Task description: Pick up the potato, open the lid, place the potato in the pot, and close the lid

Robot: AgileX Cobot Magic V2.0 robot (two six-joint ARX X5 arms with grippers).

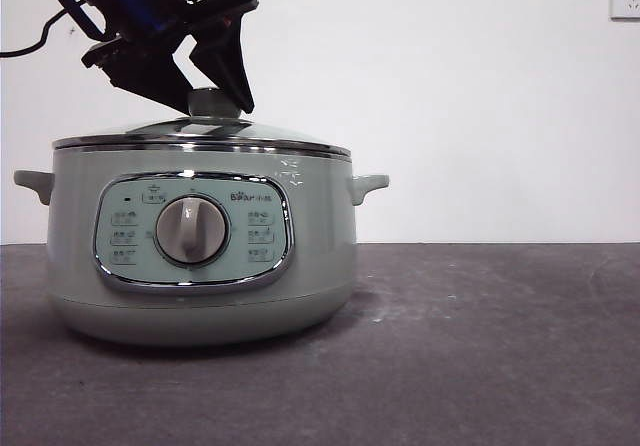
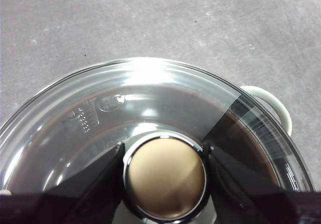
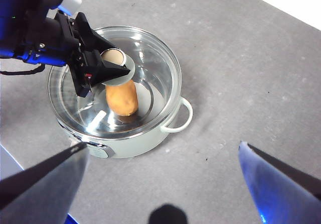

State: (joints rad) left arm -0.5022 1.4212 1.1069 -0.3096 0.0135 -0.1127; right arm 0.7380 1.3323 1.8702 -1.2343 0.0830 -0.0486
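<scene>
Seen level from the front, the pot [image 1: 200, 256] stands on the dark table [image 1: 480, 346] toward the left, its chrome-framed control panel [image 1: 193, 232] and grey dial [image 1: 192, 230] facing the camera and a small handle sticking out on each side. The lid [image 1: 200, 132] sits flat on the pot's rim, and the left gripper [image 1: 205, 91] reaches down from the upper left corner, its two black jaws standing on either side of the lid's pale green knob [image 1: 212, 102]. From the left wrist camera, that knob [image 2: 165, 179] fills the space between the two jaws, which lie close against its sides, so the tool is narrowed around the knob; whether the jaws truly press on it I cannot tell. Around it spreads the glass of the lid [image 2: 150, 98], with one pot handle [image 2: 271, 103] showing beyond the steel rim. From the right wrist camera, the right gripper [image 3: 163, 184] hangs high over the table with its jaws spread wide and nothing between them, well apart from the pot [image 3: 125, 143]. Below it the left gripper [image 3: 108, 71] sits over the lid [image 3: 150, 63], and through the glass the potato [image 3: 123, 97] is seen lying inside the pot, near its middle.
</scene>
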